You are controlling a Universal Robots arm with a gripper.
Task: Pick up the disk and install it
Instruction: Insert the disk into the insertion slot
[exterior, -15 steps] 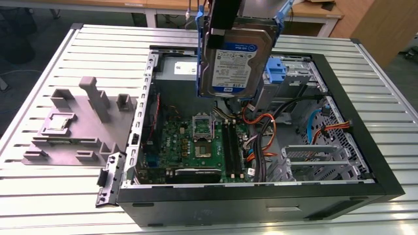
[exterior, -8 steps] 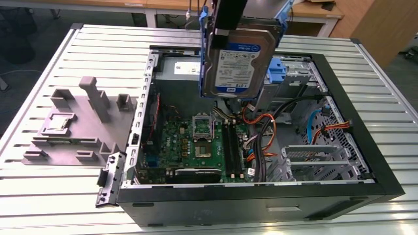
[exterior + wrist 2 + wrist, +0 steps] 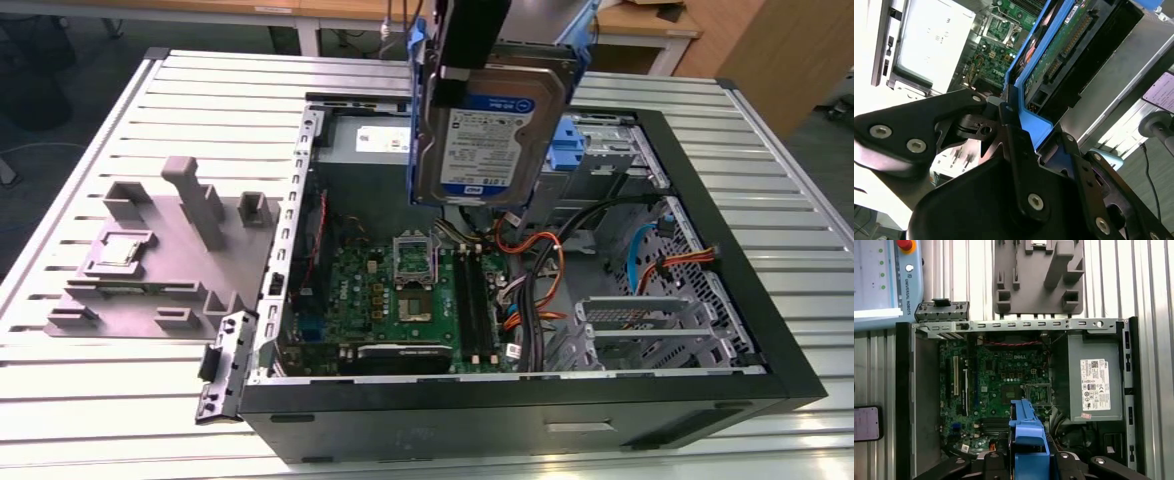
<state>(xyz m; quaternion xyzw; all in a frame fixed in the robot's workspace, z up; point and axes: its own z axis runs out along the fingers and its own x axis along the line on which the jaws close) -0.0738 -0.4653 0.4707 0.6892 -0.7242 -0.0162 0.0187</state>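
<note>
The disk (image 3: pixel 487 130), silver with a white-and-blue label and blue side rails, hangs on edge in the air above the open computer case (image 3: pixel 747 300), over its back half. My gripper (image 3: pixel 470 55) comes down from above and is shut on the disk's upper end. In the second wrist view my gripper (image 3: pixel 1014 117) has its black fingers (image 3: pixel 1009 135) clamped on the blue rail, and the disk's (image 3: pixel 1064 45) green circuit side faces the camera. In the first wrist view the disk's blue rail (image 3: pixel 1028 432) juts over the motherboard (image 3: pixel 1004 375).
Inside the case lie the motherboard (image 3: pixel 400 290), orange and black cables (image 3: pixel 541 270), a grey metal box with a white sticker (image 3: pixel 1094 385), a blue bracket (image 3: pixel 574 140) and a metal drive cage (image 3: pixel 647 330). A grey fixture (image 3: pixel 160 250) stands on the slatted table at the exterior view's left.
</note>
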